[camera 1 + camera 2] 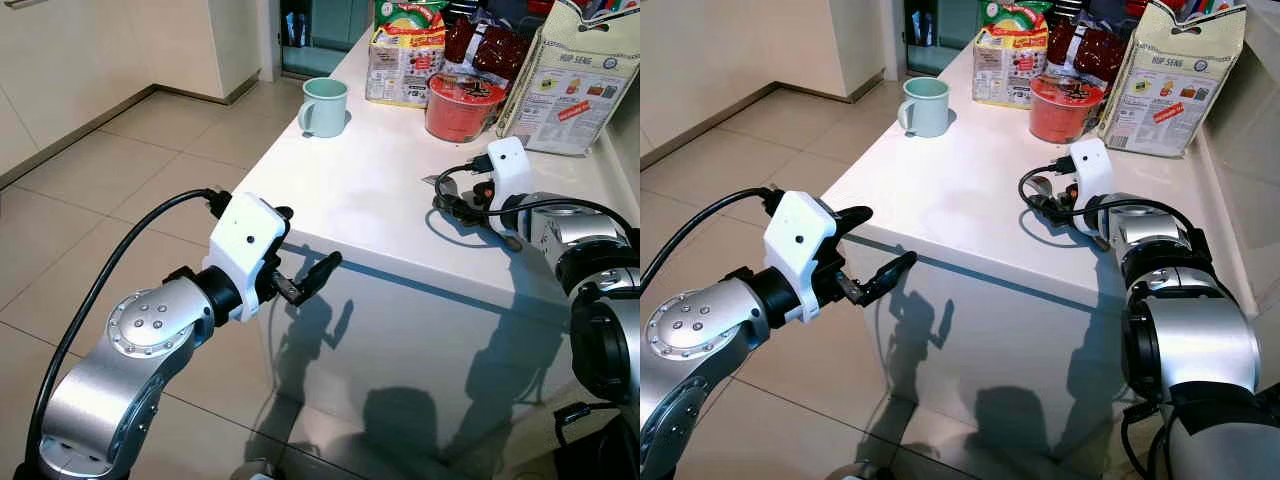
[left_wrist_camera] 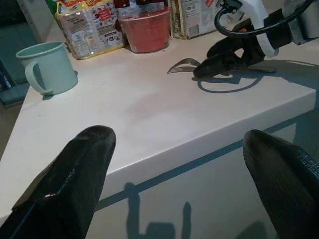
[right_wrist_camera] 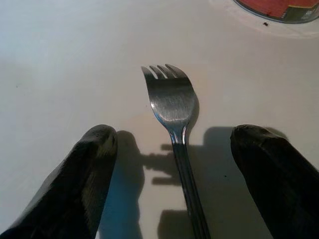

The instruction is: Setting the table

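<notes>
Right wrist view: our right gripper [image 3: 172, 174] is spread w/ the fork [image 3: 172, 107] between its fingers (thin, stiff, slippery); we'd pinch mid-handle.

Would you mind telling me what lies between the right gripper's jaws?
A fork lies flat on the white counter between the open jaws of the right gripper, untouched, in the right wrist view.

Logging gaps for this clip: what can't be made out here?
- Fork handle end: cut off by the right wrist view's edge; in the left wrist view it shows past the right pincer.
- Red bowl contents: lid on.
- Bag small print: too small.
</notes>
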Tool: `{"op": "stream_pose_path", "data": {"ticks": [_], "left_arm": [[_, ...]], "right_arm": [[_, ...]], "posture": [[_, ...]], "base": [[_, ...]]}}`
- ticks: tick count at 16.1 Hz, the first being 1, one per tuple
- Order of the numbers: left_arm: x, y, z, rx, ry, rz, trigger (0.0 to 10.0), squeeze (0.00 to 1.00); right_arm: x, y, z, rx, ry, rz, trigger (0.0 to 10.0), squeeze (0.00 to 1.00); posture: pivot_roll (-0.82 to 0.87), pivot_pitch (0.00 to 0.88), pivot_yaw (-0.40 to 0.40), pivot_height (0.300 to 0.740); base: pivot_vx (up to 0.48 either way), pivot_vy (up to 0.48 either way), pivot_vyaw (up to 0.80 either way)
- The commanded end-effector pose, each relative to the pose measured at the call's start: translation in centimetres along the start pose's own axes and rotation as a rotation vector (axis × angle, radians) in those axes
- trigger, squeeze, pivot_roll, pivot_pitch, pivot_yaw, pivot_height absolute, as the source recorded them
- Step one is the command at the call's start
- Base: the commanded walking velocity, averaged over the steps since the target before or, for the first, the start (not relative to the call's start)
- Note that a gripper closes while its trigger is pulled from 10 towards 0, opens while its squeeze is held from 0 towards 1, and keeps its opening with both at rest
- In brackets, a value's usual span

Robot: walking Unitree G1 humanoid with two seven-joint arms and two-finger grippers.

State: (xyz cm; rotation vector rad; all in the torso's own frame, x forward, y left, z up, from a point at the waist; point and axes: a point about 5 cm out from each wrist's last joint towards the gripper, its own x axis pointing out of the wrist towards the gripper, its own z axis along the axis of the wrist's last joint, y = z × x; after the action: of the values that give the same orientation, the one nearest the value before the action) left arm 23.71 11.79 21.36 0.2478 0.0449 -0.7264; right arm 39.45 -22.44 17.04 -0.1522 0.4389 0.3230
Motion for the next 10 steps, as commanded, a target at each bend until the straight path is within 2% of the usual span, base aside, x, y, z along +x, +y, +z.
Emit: {"op": "stream_pose_path", "data": {"ticks": [1, 2, 3, 10], "left_arm": [[-0.21, -0.15, 0.51, 0.019, -0.01, -0.015, 10.0, 0.0], [-0.19, -0.2, 0.52, 0.019, -0.009, -0.022, 10.0, 0.0], [-0.24, -0.28, 0.51, 0.017, -0.007, -0.029, 10.0, 0.0], [-0.3, -0.79, 0.45, 0.011, 0.002, -0.072, 10.0, 0.0]], "right_arm": [[-0.22, -0.16, 0.49, -0.038, 0.034, 0.02, 10.0, 0.0], [-0.36, -0.08, -0.14, -0.033, 0.105, 0.064, 3.3, 0.0], [-0.46, -0.14, -0.32, -0.002, 0.125, 0.071, 0.0, 0.0], [-0.6, -0.05, -0.26, 0.027, 0.144, 0.106, 0.0, 0.0]], "posture": [[0.14, 0.016, -0.003, 0.74], [0.14, 0.008, -0.002, 0.74], [0.14, 0.008, -0.002, 0.74], [0.14, 0.0, -0.005, 0.74]], "base": [[0.0, 0.0, 0.0], [0.0, 0.0, 0.0], [0.0, 0.0, 0.0], [0.0, 0.0, 0.0]]}}
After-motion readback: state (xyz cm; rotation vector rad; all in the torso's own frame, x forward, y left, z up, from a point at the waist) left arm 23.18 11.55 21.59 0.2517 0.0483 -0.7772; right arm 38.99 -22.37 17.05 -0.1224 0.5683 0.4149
